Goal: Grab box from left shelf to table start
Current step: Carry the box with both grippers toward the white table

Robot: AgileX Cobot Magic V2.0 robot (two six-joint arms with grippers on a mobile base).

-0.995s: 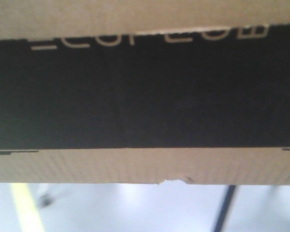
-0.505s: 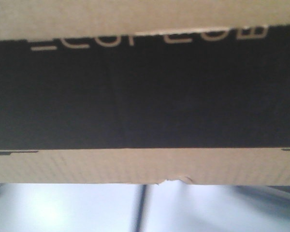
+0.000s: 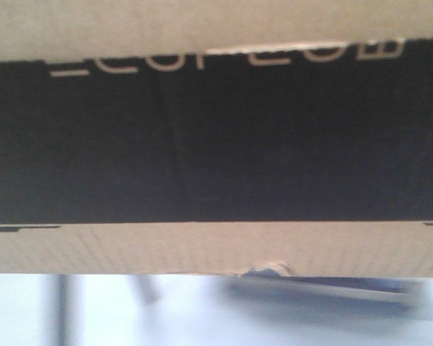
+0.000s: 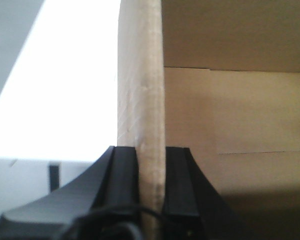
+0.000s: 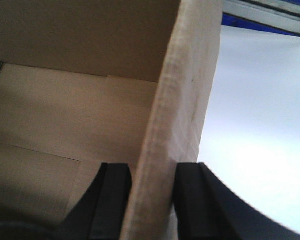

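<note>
Large brown corrugated cardboard box (image 3: 216, 249) filling the front view, long axis running left to right, black printed panel (image 3: 216, 144) facing the camera with pale lettering along its top, left gripper (image 4: 150, 160) pinching the left wall, right gripper (image 5: 151, 175) clamped on the right wall, smooth white table (image 5: 260, 125) beyond that wall, blurred pale room under the nicked bottom edge

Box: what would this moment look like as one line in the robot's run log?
box: gripped by its walls | left gripper: shut on box wall | right gripper: shut on box wall

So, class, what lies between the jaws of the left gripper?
One upright wall of the box, seen edge-on and clamped by the left gripper. The left wrist view shows it.
</note>
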